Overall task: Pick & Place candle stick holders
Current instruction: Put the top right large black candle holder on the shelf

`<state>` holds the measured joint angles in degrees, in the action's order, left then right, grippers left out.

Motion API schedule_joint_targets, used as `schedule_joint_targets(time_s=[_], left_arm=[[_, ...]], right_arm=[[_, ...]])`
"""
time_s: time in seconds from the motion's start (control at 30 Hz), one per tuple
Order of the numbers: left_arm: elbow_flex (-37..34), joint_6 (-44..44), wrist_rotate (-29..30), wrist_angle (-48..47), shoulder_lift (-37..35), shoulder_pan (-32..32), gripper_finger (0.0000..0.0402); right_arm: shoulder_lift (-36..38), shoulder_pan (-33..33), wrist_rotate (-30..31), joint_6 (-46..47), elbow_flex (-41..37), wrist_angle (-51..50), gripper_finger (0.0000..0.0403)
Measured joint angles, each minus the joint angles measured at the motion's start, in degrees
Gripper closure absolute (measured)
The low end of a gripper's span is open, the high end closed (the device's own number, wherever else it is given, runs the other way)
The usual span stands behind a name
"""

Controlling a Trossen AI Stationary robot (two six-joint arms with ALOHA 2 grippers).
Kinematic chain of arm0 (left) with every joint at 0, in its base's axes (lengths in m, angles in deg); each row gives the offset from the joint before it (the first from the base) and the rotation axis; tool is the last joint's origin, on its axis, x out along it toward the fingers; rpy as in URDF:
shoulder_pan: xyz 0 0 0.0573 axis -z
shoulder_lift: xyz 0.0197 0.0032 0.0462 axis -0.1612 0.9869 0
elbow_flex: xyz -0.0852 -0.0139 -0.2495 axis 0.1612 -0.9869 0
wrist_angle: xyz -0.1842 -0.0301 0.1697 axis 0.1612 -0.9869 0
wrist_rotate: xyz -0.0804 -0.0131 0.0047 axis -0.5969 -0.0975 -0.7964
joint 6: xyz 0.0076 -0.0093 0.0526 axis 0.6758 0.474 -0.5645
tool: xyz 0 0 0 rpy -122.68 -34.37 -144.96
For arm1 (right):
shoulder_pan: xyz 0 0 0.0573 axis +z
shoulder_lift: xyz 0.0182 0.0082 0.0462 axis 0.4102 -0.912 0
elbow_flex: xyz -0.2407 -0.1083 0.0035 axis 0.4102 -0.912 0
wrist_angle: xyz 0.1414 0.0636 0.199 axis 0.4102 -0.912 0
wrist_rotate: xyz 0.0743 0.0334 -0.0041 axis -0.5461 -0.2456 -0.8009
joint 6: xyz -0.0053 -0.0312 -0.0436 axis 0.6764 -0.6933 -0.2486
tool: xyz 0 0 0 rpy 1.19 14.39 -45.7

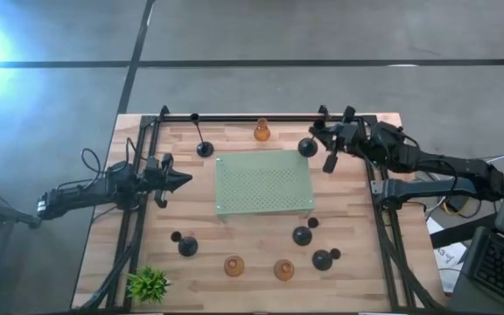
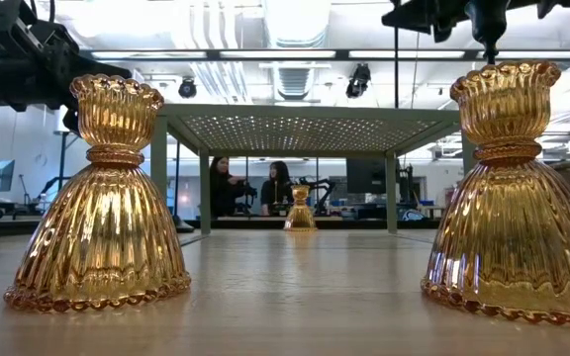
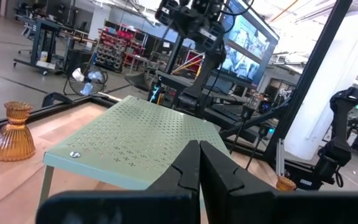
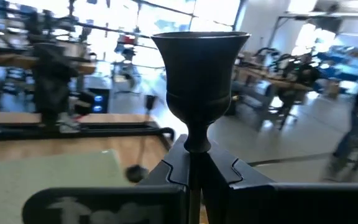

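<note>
My right gripper is at the table's far right and is shut on a black candle stick holder, whose cup stands above the fingers; its round base shows by the far right corner of the green stand. My left gripper is shut and empty, just left of the stand; it also shows in the left wrist view. A tall black holder and an amber one stand at the far edge. Three black holders and two amber ones stand near the front. My right gripper pinches the black holder's thin stem just under the cup between its two fingers. The fingers come about level from the table's right side and lie across the stem. The holder stands upright. The high view does not show whether its base rests on the table.
The green perforated stand on legs fills the table's middle. A small green plant sits at the near left corner. A black frame runs along the far and side edges. People sit in the room beyond the table.
</note>
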<state>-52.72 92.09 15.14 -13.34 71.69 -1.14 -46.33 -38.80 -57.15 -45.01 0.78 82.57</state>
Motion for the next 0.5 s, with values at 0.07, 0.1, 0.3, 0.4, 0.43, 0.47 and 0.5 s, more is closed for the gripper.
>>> schedule_joint_targets(time_s=[0.07, 0.1, 0.3, 0.4, 0.43, 0.47, 0.5], left_arm=[[0.00, 0.00, -0.01, 0.00, 0.00, 0.02, 0.0396], [0.00, 0.00, 0.00, 0.02, 0.00, 0.00, 0.0396], [0.00, 0.00, 0.02, 0.02, 0.00, 0.00, 0.0396], [0.00, 0.00, 0.62, 0.04, 0.00, 0.00, 0.0396], [0.00, 0.00, 0.93, 0.04, 0.00, 0.01, 0.0396], [0.00, 0.00, 1.13, 0.04, 0.00, 0.01, 0.0396], [0.02, 0.00, 1.32, 0.04, 0.00, 0.00, 0.0396]], right_arm=[[-0.03, 1.20, 0.00, 1.93, 0.00, 0.33, 0.0392], [-0.01, 1.48, -0.01, 2.48, 0.02, 0.86, 0.0392], [-0.46, 1.67, -1.57, 7.62, 1.79, 1.98, 0.0392], [-2.10, 1.67, -2.41, 9.48, 1.92, 1.76, 0.0392], [-2.82, 1.67, -2.40, 9.81, 1.92, 1.69, 0.0392], [-3.53, 1.64, -2.40, 9.92, 1.92, 1.70, 0.0392], [-4.22, 1.56, -2.38, 9.94, 1.92, 1.75, 0.0392]])
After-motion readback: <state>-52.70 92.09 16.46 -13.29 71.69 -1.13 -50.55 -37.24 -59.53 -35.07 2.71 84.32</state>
